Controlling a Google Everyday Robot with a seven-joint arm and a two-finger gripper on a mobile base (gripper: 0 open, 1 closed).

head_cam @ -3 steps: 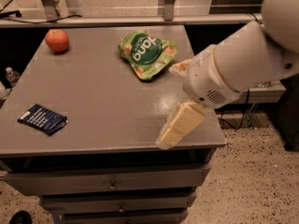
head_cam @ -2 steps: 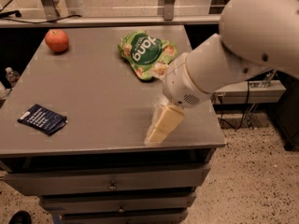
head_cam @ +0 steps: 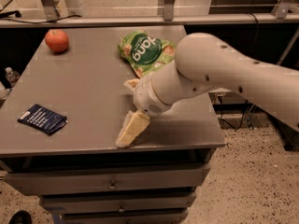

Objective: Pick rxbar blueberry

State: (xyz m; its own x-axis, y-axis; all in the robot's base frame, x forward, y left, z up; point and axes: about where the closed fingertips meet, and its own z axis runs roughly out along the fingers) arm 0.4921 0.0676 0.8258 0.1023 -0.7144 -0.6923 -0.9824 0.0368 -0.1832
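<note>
Rxbar blueberry (head_cam: 42,119) lies flat near the front-left corner of the tabletop (head_cam: 88,87), dark wrapper with white print up, nothing touching it. Gripper (head_cam: 125,113) hangs over the front-middle of the tabletop, close to the front edge. Its fingers (head_cam: 132,129) are spread apart and empty: one cream finger points down-left toward the edge, the other peeks out above the wrist.

Change over the last second: the arm has swung left, carrying the gripper from the right front corner to about the middle of the front edge. That puts it closer to the bar, but it is still well apart from it, with bare tabletop between. The bar has not moved. Red apple (head_cam: 57,40) at the back-left and green snack bag (head_cam: 145,52) at the back-middle are also where they were; the bag is partly hidden by the arm.

Judgement: approach phase, no grasp yet. The move seems to head the right way, toward the bar. More leftward travel looks needed; the fingers are already down near table height. A thin flat wrapper probably needs a low pinch.
</note>
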